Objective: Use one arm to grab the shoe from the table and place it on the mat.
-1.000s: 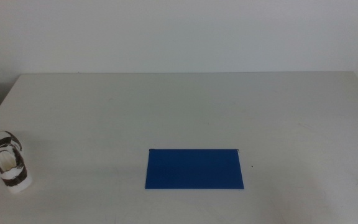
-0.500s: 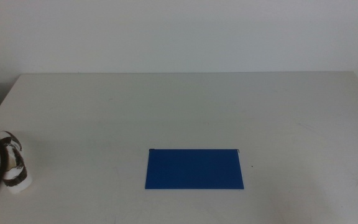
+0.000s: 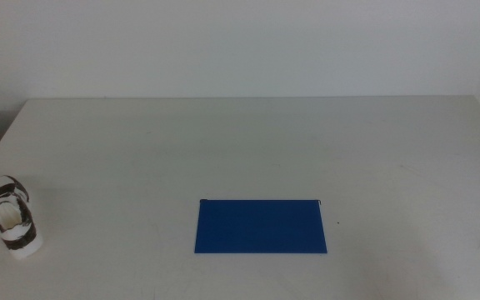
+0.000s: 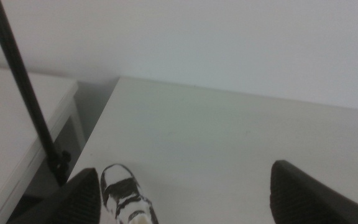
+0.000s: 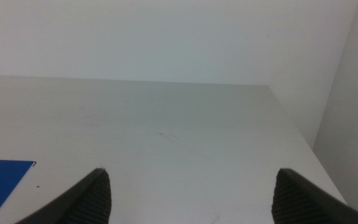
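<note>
Standing at the table's (image 3: pixel 223 142) left edge, the shoe (image 3: pixel 12 224) lies well below the left gripper's (image 4: pixel 185 199) spread jaws, untouched. The mat (image 3: pixel 261 226) lies well to the shoe's right. The right gripper (image 5: pixel 191 196), also released, faces bare table with the mat's corner beside its jaw.

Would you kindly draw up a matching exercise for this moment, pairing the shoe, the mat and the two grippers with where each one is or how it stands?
Things:
1. small white sneaker with black patches
2. flat deep blue rectangular mat
3. left gripper
4. right gripper

Places or states:
A. open, over the table's right part, with a corner of the mat in its view
B. near the table's left edge, untouched
C. open, with the sneaker well below it
D. flat near the table's front middle, with nothing on it

Pairs: 1-B, 2-D, 3-C, 4-A
</note>
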Available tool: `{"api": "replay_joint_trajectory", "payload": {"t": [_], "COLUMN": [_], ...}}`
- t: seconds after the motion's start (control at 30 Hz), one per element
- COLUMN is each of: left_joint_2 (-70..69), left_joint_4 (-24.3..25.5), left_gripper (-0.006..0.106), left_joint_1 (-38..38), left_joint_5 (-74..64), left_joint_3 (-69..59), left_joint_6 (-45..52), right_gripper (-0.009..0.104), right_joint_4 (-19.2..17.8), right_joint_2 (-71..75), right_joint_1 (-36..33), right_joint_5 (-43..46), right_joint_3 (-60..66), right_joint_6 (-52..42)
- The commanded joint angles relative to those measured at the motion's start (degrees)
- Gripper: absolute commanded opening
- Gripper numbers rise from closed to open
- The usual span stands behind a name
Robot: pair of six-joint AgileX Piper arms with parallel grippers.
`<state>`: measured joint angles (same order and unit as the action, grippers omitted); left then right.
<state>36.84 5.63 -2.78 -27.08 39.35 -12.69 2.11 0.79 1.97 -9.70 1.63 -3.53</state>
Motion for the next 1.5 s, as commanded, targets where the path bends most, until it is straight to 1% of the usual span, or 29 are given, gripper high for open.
{"api": "replay_joint_trajectory", "payload": {"t": [0.0,0.23,0.37,0.53,0.63,0.77,0.9,1.0,1.23,1.37,1.47], "left_joint_2": [2.14,10.91,17.72,26.03,31.21,36.86,40.55,42.67,46.65,49.01,51.42], "left_joint_4": [0.22,1.36,2.83,3.40,4.14,3.97,0.04,-1.98,-2.84,-3.46,-4.94], "left_gripper": [0.094,0.094,0.094,0.094,0.094,0.094,0.094,0.094,0.094,0.094,0.094], "left_joint_1": [0.38,0.38,0.38,0.38,0.38,-0.37,-3.82,-6.77,-9.97,-9.99,-9.99], "left_joint_5": [-0.04,-17.35,-27.41,-38.67,-43.27,-47.76,-48.39,-48.39,-48.39,-46.49,-43.40], "left_joint_3": [5.10,18.69,28.04,37.89,42.52,46.87,47.69,47.62,46.50,43.06,41.39], "left_joint_6": [-0.91,-0.91,-0.96,-2.20,-2.42,-2.46,-2.40,-1.78,-0.07,-0.78,-2.19], "right_gripper": [0.066,0.066,0.066,0.066,0.066,0.066,0.066,0.066,0.066,0.066,0.066], "right_joint_4": [-0.49,-0.49,-0.49,-0.49,-0.49,-0.49,-0.49,-0.49,-0.49,-0.49,-0.49], "right_joint_2": [1.21,1.21,1.21,1.21,1.21,1.21,1.21,1.21,1.21,1.21,1.21], "right_joint_1": [0.26,0.26,0.26,0.26,0.26,0.26,0.26,0.26,0.26,0.26,0.26], "right_joint_5": [4.55,4.55,4.55,4.55,4.55,4.55,4.55,4.55,4.55,4.55,4.55], "right_joint_3": [-0.54,-0.54,-0.54,-0.54,-0.54,-0.54,-0.54,-0.54,-0.54,-0.54,-0.54], "right_joint_6": [-0.72,-0.72,-0.72,-0.72,-0.72,-0.72,-0.72,-0.72,-0.72,-0.72,-0.72]}}
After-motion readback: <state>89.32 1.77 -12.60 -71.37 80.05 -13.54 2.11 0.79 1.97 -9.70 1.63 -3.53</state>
